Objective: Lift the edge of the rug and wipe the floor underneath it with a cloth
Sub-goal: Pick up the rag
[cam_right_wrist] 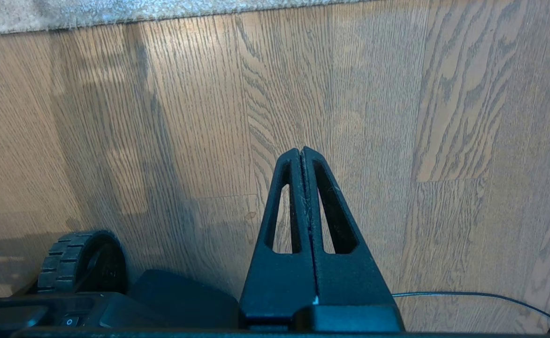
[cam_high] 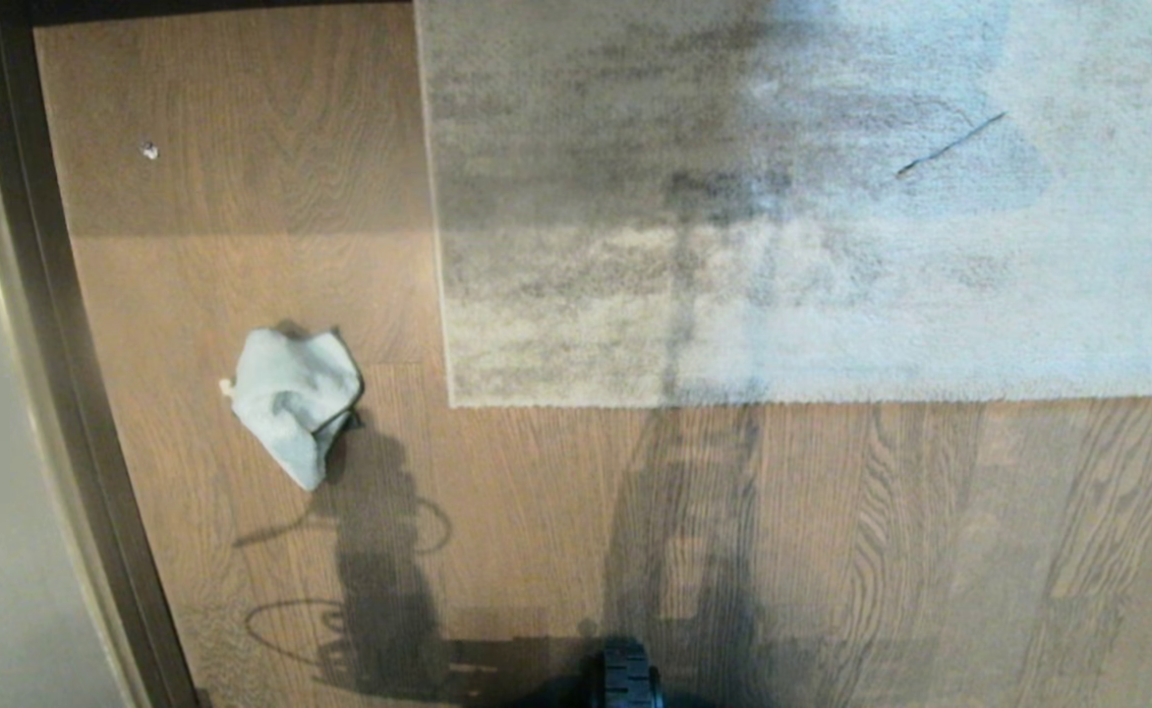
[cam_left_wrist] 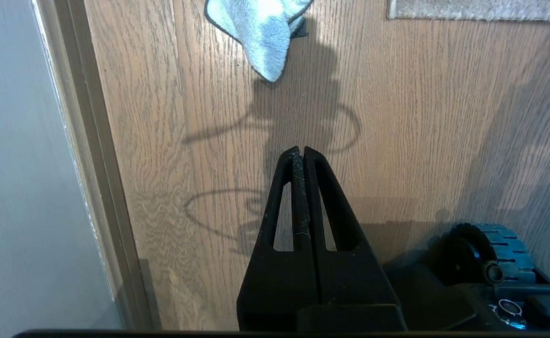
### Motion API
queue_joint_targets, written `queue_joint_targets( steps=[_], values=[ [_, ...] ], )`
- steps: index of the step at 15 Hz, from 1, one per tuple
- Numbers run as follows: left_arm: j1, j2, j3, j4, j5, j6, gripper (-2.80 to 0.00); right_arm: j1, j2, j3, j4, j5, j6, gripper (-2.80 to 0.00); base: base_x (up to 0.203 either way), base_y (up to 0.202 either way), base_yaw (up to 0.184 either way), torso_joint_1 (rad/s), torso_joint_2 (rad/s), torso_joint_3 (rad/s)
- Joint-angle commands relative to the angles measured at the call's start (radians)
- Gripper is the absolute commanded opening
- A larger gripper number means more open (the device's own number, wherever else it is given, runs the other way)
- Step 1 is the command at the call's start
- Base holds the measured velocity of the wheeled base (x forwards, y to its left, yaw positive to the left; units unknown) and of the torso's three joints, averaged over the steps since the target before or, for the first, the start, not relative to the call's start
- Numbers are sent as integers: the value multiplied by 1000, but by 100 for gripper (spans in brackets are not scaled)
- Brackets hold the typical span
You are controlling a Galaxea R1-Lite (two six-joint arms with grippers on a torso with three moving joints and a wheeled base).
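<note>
A: Where is the cloth (cam_high: pixel 293 401)?

B: In the head view it lies crumpled on the floor (cam_high: pixel 242 256), in the left half of the frame, a little below mid-height. It is pale grey-blue, with a darker edge peeking out at its right side, and it is well apart from the rug.

A: And the rug edge (cam_high: pixel 446 295)?

B: It runs straight down from the top of the frame just left of centre, turns a square corner, and then goes right along the rug's lower border to the right-hand side. The rug lies flat on the planks (pale pile with darker grey smudges).

A: What are the grippers doing?

B: Neither arm shows in the head view. In the left wrist view the left gripper (cam_left_wrist: pixel 299 151) hangs above bare floor with its two black fingers pressed together and nothing between them; the cloth sits at the top of that frame, apart from the fingertips. The right gripper (cam_right_wrist: pixel 301 151) is likewise closed and empty, over bare planks, with the rug's border along the top of its frame.

A: Anything else?

B: A dark baseboard (cam_high: pixel 55 344) runs down the left side of the head view, and a black wheel (cam_high: pixel 627 677) of the base shows at the bottom centre.
</note>
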Motion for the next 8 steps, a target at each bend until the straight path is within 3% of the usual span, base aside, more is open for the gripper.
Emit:
queue_joint_targets(
  steps=[1,8],
  values=[
    [0,0,0,0,0,-4,-280,0,0,0,-1,-1,0,-280,0,0,0,0,0,0],
    [0,0,-12,9,-4,4,-280,0,0,0,-1,-1,0,-280,0,0,0,0,0,0]
  ],
)
